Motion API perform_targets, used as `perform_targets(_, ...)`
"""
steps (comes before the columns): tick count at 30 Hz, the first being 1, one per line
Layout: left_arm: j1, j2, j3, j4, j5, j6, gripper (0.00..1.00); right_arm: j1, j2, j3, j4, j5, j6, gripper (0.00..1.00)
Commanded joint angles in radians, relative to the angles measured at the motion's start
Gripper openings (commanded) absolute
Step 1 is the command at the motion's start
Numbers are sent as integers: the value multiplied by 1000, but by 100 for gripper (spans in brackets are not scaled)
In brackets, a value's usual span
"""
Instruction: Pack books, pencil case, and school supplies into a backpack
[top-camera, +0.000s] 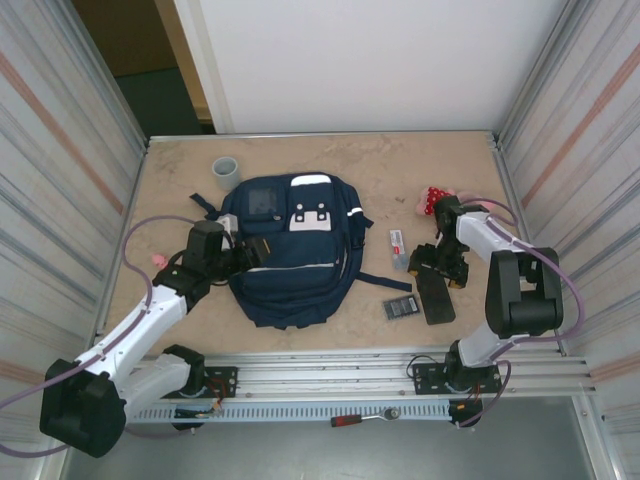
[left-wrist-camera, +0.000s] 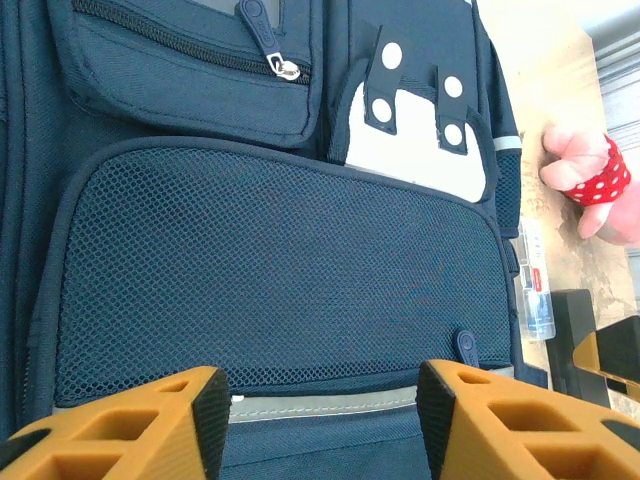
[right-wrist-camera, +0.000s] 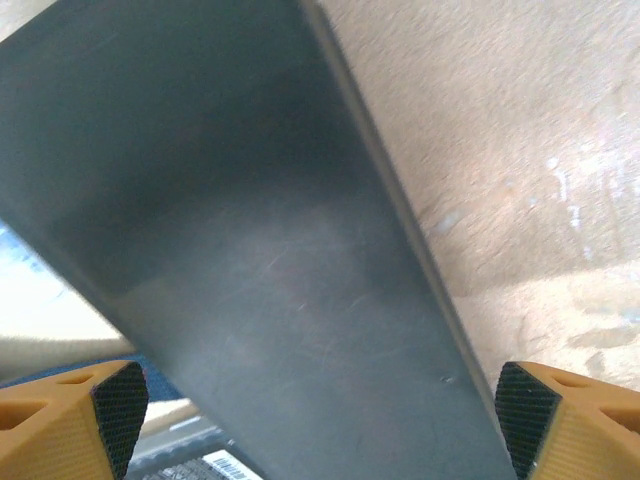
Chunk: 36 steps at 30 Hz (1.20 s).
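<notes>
The navy backpack (top-camera: 300, 275) lies flat mid-table, front pocket up. My left gripper (top-camera: 240, 256) hovers at its left side, open over the mesh pocket and pale stripe (left-wrist-camera: 330, 405) with nothing between the fingers (left-wrist-camera: 322, 425). My right gripper (top-camera: 438, 272) stands open, wide, a fingertip on either side of the flat black oblong pencil case (top-camera: 436, 300) (right-wrist-camera: 260, 250) that lies on the table. School supplies lie left of it: a dark grey grid-faced piece (top-camera: 401, 307) and a slim grey piece with a red mark (top-camera: 397, 246) (left-wrist-camera: 535, 295). The books are out of view.
A pink and red plush toy (top-camera: 433, 200) (left-wrist-camera: 590, 180) sits behind the right gripper. A grey cup (top-camera: 227, 172) stands behind the backpack's left corner. Corrugated walls close in both sides of the table.
</notes>
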Motion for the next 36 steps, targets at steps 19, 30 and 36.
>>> perform_targets(19, -8, 32, -4, 32, -17, -13, 54, -48, -94, -74, -7, 16, 50, 100)
perform_targets(30, -8, 13, -5, 9, -26, -10, 54, -12, 16, -67, -7, -3, 47, 94)
perform_targets(36, -8, 21, -6, 14, -25, -11, 54, -9, 18, -74, -18, -18, 47, 75)
